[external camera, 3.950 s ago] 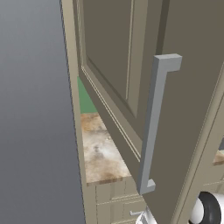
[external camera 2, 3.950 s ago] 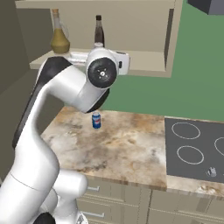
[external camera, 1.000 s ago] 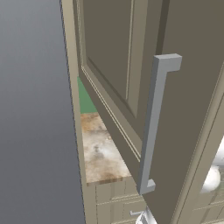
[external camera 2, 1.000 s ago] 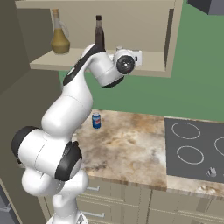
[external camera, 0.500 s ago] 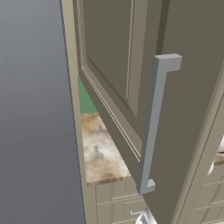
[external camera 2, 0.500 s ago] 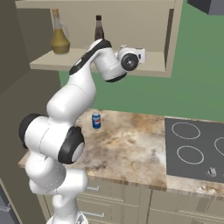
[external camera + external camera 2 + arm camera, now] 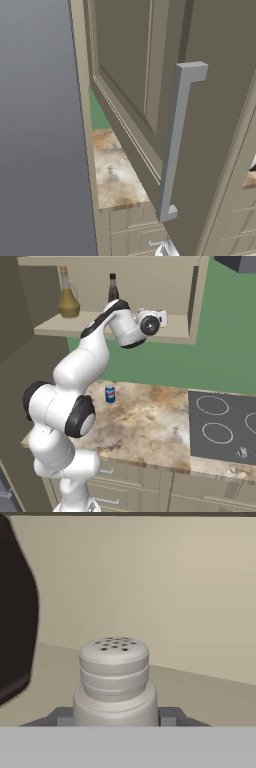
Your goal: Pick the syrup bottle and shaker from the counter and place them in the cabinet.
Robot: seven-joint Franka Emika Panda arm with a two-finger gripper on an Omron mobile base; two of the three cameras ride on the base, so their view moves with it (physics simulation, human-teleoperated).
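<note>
- The cabinet [image 7: 195, 301] hangs open above the counter; in the right base view its beige shelf and side wall show, and in the left base view its swung-out door [image 7: 210, 100] with the long grey bar handle [image 7: 172, 145] takes up most of the frame.
- On the cabinet shelf stand, from the left, an amber jug [image 7: 68, 300] with a narrow neck and a handle, then the dark syrup bottle [image 7: 113, 289], upright near the back; the two are apart from each other.
- The counter [image 7: 150, 426], mottled beige and rusty brown, runs under the cabinet; a strip of it also shows past the door in the left base view [image 7: 112, 172].
- A dark cooktop [image 7: 220, 428] with ring marks is set into the counter at the right.
- The white arm [image 7: 80, 371] rises from the lower left of the right base view and reaches up to shelf level, its wrist just right of the syrup bottle.
- A small blue can [image 7: 110, 393] stands upright on the counter toward the back wall, well below the shelf and apart from everything else.
- The gripper [image 7: 115, 714] is closed narrowly on the shaker [image 7: 114, 679], a grey fingertip showing on each side of its lower body.
- The shaker is pale grey, upright, with a ribbed cap and small holes on top; in the hand view the cabinet's beige back wall and shelf floor lie behind it, and the dark syrup bottle [image 7: 15, 617] looms at the left edge. Whether the shaker's base touches the shelf cannot be told.
</note>
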